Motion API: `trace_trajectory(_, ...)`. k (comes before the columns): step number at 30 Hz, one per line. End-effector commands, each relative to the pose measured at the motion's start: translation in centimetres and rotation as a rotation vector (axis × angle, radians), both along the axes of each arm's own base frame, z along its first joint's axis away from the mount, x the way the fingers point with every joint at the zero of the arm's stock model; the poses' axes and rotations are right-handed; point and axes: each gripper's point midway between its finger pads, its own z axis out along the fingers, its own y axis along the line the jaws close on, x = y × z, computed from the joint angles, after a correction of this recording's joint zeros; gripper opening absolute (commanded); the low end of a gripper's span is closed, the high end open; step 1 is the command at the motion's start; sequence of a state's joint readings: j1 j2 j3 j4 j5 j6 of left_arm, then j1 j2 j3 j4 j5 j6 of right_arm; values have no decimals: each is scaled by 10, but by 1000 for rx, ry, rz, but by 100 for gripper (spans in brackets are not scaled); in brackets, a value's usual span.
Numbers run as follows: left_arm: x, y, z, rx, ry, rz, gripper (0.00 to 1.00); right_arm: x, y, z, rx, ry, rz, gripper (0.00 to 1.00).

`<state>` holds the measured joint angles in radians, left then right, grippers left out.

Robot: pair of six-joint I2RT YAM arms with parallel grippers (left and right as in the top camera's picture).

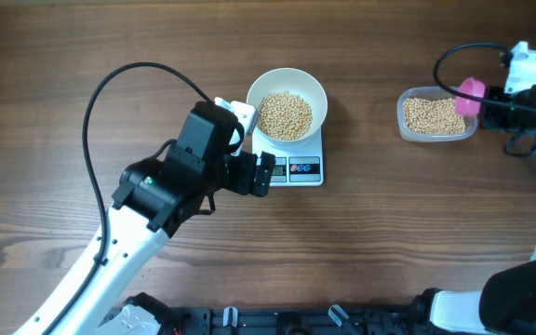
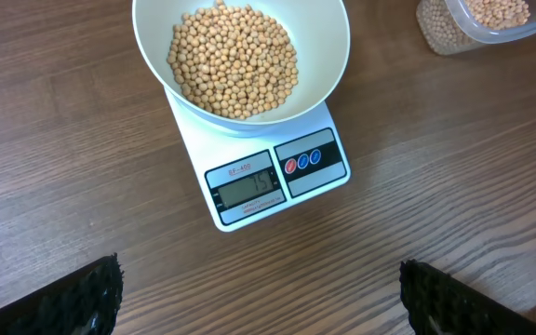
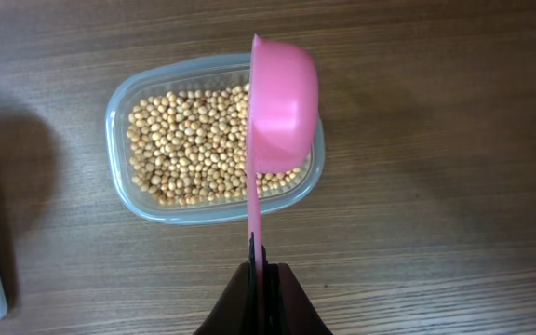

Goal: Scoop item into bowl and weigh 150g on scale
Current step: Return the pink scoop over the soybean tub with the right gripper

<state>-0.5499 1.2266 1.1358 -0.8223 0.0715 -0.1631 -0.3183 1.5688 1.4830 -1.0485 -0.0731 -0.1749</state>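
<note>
**Beans [image 2: 234,60] in bowl [image 2: 328,51] on scale [image 2: 268,181]; scoop [image 3: 282,93] held over tub [image 3: 203,214]**

The white bowl sits on the scale near the middle of the wooden desk [image 1: 389,242], covering the rear of the platform and overhanging its sides. A heap of tan beans fills the bottom of the bowl. The scale's grey display and button panel show along the front edge. The display is lit with digits, but they are too blurred to read surely.

The left jaws stand wide apart and hold nothing. They sit well above the desk, just off the scale's front left corner. In the left wrist view the two dark fingertips [image 2: 77,298] frame the bare desk in front of the scale, touching nothing.

The clear tub lies well to the right of the scale and holds a further layer of beans. The right jaws are closed tight on the thin handle of the pink scoop. The scoop is turned on its edge, so its cup faces sideways, and it hangs above the right end of the tub. Whether any beans are in the cup cannot be told.
</note>
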Motion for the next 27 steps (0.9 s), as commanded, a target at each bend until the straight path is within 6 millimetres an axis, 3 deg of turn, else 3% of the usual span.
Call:
trace_trajectory(1, 0, 2, 1, 4, -8, 15, 100, -2, 3, 2, -59, 11, -9, 4)
trace_trajectory(14, 0, 2, 1, 4, -8, 15, 100, 0, 6, 0, -123, 35, 2, 4)
trace_trajectory(27, 0, 2, 1, 4, -8, 15, 100, 0, 7, -32, -92, 139, -3, 4)
